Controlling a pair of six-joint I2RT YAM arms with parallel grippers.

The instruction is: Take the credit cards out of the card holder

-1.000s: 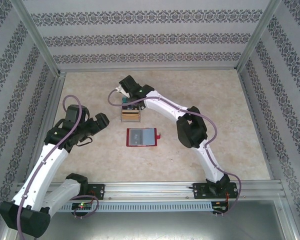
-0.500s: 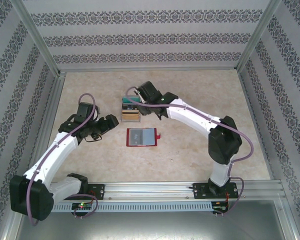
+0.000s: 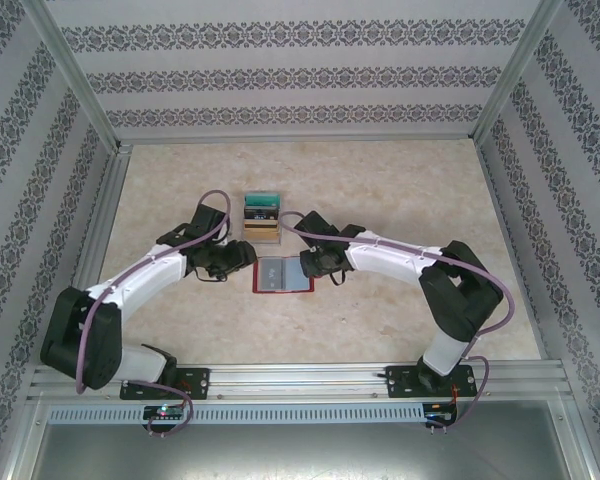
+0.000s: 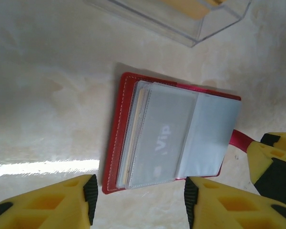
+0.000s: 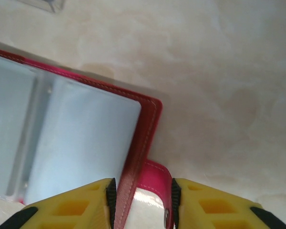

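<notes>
The red card holder (image 3: 281, 275) lies open on the table, grey-blue sleeves up. In the left wrist view a grey card marked "Vip" (image 4: 162, 138) sits in a clear sleeve, with more card edges stacked at its left. My left gripper (image 4: 139, 200) is open at the holder's left side, and nothing is between its fingers. My right gripper (image 5: 142, 202) is at the holder's right end. One pad is above the red cover edge (image 5: 143, 138) and the other above the red closing tab (image 5: 158, 179). From above, the left gripper (image 3: 242, 262) and right gripper (image 3: 313, 265) flank the holder.
A clear plastic box (image 3: 262, 215) with several cards in it stands just behind the holder, and its corner (image 4: 190, 19) shows in the left wrist view. Patterned walls and metal rails enclose the beige table (image 3: 400, 190).
Both arms have swung in to the holder. The right gripper came down from the clear box to the tab end, and the left came in from the left with its jaws narrowing.
</notes>
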